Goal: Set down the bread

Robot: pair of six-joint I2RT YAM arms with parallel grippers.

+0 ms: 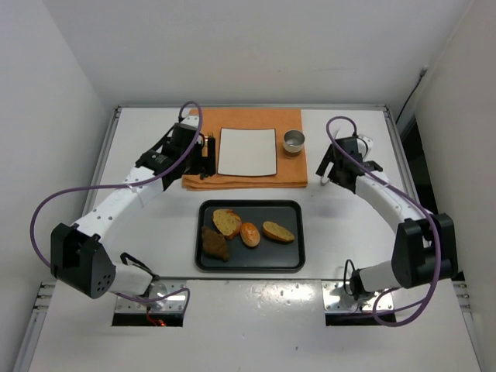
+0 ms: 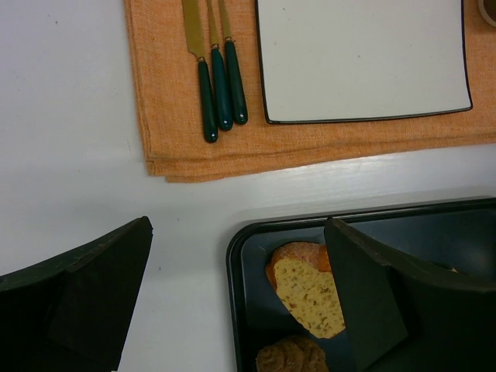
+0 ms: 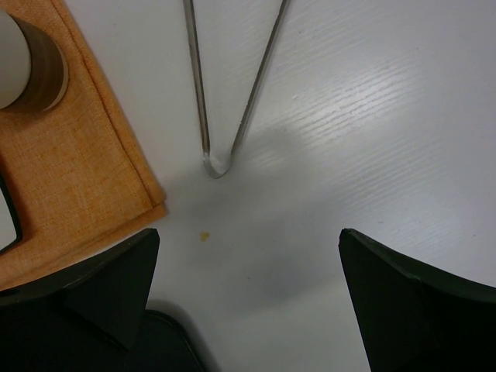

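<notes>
Left hand [image 2: 238, 230], fingers apart and empty, hangs over the corner of the black rectangular tray [image 2: 235, 310]; right hand [image 3: 249, 234] is likewise apart over the white bench [image 3: 372, 116]. All three golden-tan bread pieces [image 1: 249, 233] lie in the tray. Recommended: centre on the round toasted slice [image 2: 308, 291], descend squarely, pinch lightly.

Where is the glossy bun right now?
Top view: the bun lies in the middle of the black tray, between the round slice on its left and the oval slice on its right.

Tray [image 1: 248, 267]: bread [image 1: 249, 233] and a dark lumpy piece [image 1: 215, 244] are sitting close together, leaving narrow gaps.
Plate [image 1: 247, 151]: is lying open from above, cutlery [image 2: 217, 85] and cup [image 1: 294, 141] flanking it.
Tabletop [image 1: 349, 225]: tongs [image 3: 225, 93] are lying at right.
</notes>
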